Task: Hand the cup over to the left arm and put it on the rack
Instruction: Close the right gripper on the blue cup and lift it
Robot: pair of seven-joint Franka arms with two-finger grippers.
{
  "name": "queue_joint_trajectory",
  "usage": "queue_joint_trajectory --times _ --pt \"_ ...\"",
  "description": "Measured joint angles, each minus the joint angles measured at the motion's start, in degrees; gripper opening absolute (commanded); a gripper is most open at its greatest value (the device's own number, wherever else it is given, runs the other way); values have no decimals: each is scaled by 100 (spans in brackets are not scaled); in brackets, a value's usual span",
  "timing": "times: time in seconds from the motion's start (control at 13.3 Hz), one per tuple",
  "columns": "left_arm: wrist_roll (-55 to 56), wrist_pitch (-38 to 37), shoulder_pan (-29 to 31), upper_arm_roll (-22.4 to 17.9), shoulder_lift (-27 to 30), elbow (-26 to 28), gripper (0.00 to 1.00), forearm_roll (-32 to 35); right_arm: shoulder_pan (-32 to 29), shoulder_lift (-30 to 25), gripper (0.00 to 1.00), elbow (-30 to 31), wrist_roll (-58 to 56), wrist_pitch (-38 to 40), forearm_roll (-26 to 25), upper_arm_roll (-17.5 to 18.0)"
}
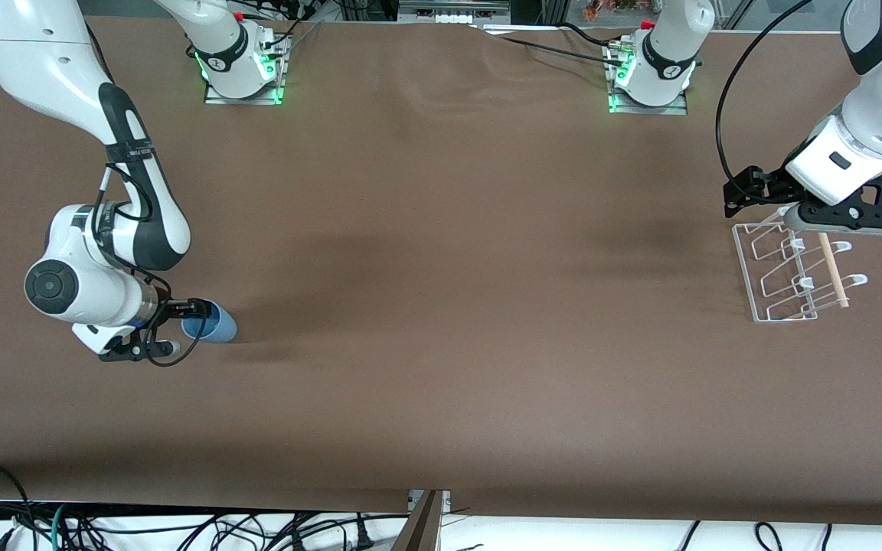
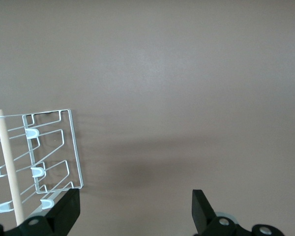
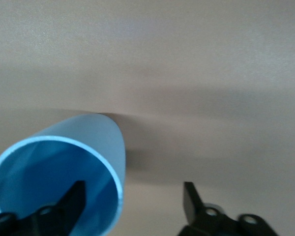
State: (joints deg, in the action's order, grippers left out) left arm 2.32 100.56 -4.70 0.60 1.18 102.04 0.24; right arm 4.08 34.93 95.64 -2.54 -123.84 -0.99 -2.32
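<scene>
The light-blue cup (image 1: 211, 324) stands upright on the table at the right arm's end, its open mouth toward my right gripper (image 1: 190, 314). In the right wrist view the cup (image 3: 64, 167) is close. My right gripper (image 3: 132, 204) is open; one finger reaches into the cup's mouth and the other stays outside its wall. The white wire rack (image 1: 793, 275) with its wooden dowel (image 1: 833, 272) stands at the left arm's end. My left gripper (image 1: 751, 190) hangs open and empty over the rack's edge. The rack also shows in the left wrist view (image 2: 54, 147), beside my left gripper (image 2: 135, 211).
The brown table (image 1: 441, 252) spreads wide between the cup and the rack. The two arm bases (image 1: 242, 69) stand along the table's edge farthest from the front camera. Cables lie below the table's front edge.
</scene>
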Motion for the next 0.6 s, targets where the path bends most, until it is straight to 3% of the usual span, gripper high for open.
queue_joint_trajectory --times 0.07,0.6 --pt "0 0 0 0 0 0 100 0 36 20 0 -6 120 -9 2 0" --pt "0 -3 0 0 0 0 100 0 168 163 0 -249 617 36 3 2"
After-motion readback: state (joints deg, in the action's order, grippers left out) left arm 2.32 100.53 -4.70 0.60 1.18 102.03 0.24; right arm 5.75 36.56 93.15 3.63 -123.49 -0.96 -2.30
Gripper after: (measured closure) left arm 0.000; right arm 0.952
